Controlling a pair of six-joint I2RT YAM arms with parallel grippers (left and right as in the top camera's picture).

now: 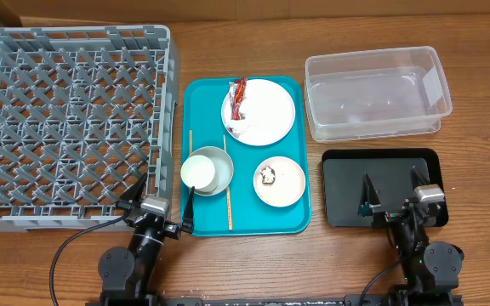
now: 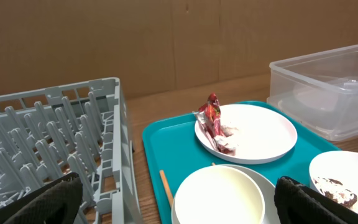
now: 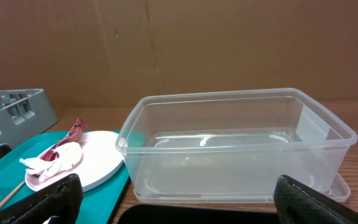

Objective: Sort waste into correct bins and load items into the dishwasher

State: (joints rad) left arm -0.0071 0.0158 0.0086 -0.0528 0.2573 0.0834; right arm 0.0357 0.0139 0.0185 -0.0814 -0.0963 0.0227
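A teal serving tray (image 1: 296, 217) carries a white plate (image 1: 266, 110) with a red-and-white wrapper (image 1: 238, 96) and a crumpled tissue (image 1: 236, 126). On it too are a grey bowl (image 1: 219, 161) with a white cup (image 1: 199, 172) inside, a pink dish (image 1: 283, 183) with a brown lump (image 1: 268, 176), and two chopsticks (image 1: 226, 183). The grey dish rack (image 1: 71, 127) stands left; the clear tub (image 1: 377, 93) and black tray (image 1: 381, 191) stand right. My left gripper (image 1: 167, 195) is open at the teal tray's near left corner, facing the cup (image 2: 219, 193). Over the black tray, my right gripper (image 1: 392, 189) is open and empty.
A brown cardboard wall (image 2: 185, 43) closes the far side of the wooden table (image 1: 475, 170). In the right wrist view the tub (image 3: 235, 143) fills the middle, with the plate (image 3: 98, 158) and rack corner (image 3: 11, 109) to its left. Cables (image 1: 66, 246) trail from both grippers.
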